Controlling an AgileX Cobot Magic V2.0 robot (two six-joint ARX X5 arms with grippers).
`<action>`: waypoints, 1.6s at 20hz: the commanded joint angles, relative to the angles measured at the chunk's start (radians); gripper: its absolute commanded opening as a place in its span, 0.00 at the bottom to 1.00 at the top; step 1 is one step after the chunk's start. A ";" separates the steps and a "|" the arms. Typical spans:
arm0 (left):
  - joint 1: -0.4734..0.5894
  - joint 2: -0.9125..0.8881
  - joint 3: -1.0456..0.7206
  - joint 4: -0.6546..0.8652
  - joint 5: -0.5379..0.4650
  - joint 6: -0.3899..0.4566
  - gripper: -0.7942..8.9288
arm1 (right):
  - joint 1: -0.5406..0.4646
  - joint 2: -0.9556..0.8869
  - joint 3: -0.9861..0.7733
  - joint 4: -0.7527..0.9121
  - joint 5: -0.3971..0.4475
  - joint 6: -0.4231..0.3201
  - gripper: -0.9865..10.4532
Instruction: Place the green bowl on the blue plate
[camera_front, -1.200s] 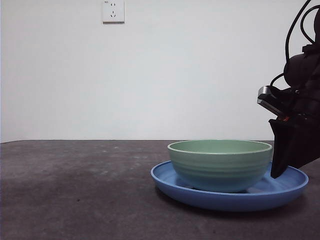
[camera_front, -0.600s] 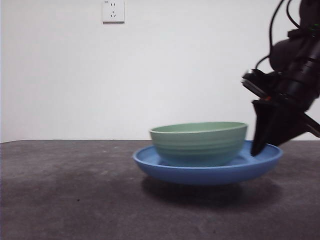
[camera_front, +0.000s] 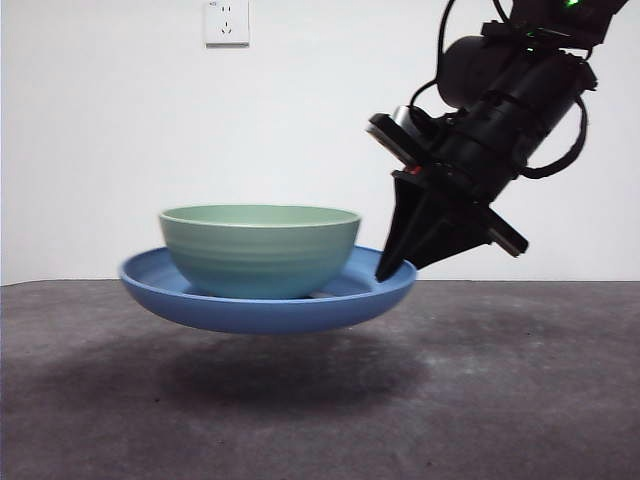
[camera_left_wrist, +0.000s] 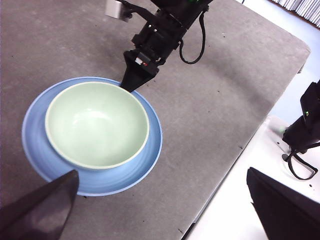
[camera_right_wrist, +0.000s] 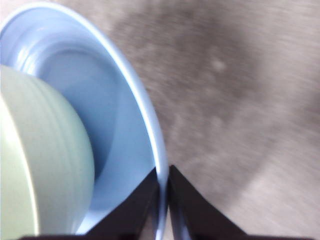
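With the green bowl already seated in the blue plate, our right gripper is clamped on the plate's three o'clock rim, holding both above the bench; next we should lower levelly, left gripper spread idle.

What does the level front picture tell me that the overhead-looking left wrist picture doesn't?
Only the front view shows the wide glossy blue plate lifted off the dark table, with its shadow beneath, and a white wall socket. Only the left wrist view shows the pale mint-green bowl's empty inside, the table's edge, and the left gripper open, holding nothing. Both show the bowl sitting on the plate and the right gripper clamped on the plate's rim.
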 joint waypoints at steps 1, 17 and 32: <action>-0.006 0.004 0.010 0.011 0.002 0.009 0.70 | 0.020 0.016 0.024 0.029 -0.014 0.052 0.10; -0.006 0.004 0.010 0.011 0.002 0.008 0.70 | 0.027 0.131 0.024 0.040 0.053 0.075 0.10; -0.006 0.004 0.010 0.011 0.002 0.008 0.70 | -0.027 -0.038 0.037 0.002 0.157 0.051 0.41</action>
